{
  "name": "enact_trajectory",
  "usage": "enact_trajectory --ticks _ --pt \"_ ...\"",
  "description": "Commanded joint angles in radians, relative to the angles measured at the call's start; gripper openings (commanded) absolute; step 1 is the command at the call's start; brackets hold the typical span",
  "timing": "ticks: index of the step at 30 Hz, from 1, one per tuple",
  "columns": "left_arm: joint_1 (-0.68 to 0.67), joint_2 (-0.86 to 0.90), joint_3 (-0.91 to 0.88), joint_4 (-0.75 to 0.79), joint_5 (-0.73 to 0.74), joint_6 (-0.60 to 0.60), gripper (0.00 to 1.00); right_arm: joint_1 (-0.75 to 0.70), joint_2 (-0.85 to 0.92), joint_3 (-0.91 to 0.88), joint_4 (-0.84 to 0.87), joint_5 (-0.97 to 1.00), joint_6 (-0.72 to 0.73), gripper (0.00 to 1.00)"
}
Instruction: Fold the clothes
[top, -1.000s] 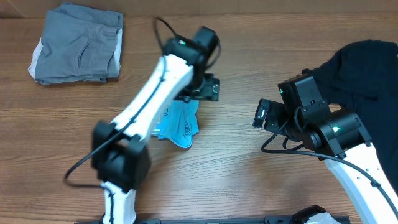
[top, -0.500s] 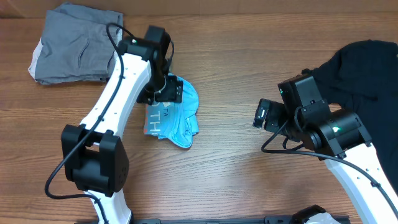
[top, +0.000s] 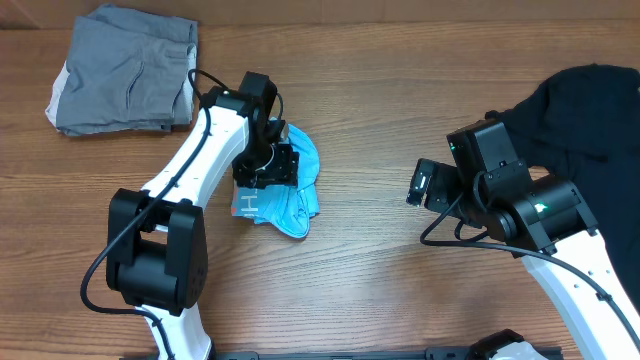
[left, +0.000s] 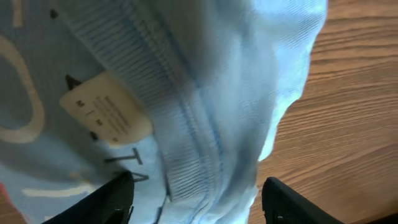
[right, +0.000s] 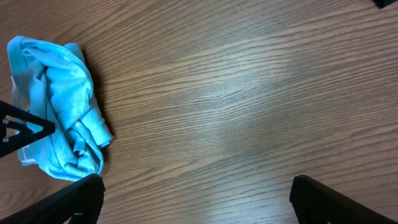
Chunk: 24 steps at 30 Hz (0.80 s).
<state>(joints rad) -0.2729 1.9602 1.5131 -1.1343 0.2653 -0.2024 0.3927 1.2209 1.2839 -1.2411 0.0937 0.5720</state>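
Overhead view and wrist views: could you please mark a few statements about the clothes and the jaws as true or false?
1. The light blue T-shirt lies crumpled on the table, with the left gripper down on it. True.
2. The right gripper grips the black T-shirt. False: its jaws stand wide open over bare wood, holding nothing.
3. A grey garment lies folded at the far left. True.
4. The black T-shirt lies neatly folded against the blue one. False: it lies rumpled at the right edge, well apart.
5. A white label shows by the blue shirt's collar. True.
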Motion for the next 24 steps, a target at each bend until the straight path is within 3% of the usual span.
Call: enact_trajectory --ticks 1,11,14,17,20,24 --pt "0.003 0.009 -0.007 0.018 0.063 0.007 0.66 -0.002 0.001 0.006 0.005 0.01 0.002 1.0" --pt "-0.037 0.009 -0.007 0.085 0.104 -0.032 0.49 -0.002 0.001 0.006 0.005 0.01 0.002 1.0" --pt "-0.063 0.009 -0.007 0.105 0.109 -0.049 0.34 -0.002 0.001 0.006 0.005 0.01 0.002 1.0" --pt "-0.091 0.009 -0.007 0.124 0.104 -0.069 0.11 -0.002 0.001 0.006 0.005 0.01 0.002 1.0" --pt "-0.117 0.009 -0.007 0.142 0.1 -0.09 0.1 -0.002 0.001 0.006 0.005 0.01 0.002 1.0" --pt "-0.148 0.009 -0.007 0.149 0.097 -0.09 0.18 -0.002 0.001 0.006 0.005 0.01 0.002 1.0"
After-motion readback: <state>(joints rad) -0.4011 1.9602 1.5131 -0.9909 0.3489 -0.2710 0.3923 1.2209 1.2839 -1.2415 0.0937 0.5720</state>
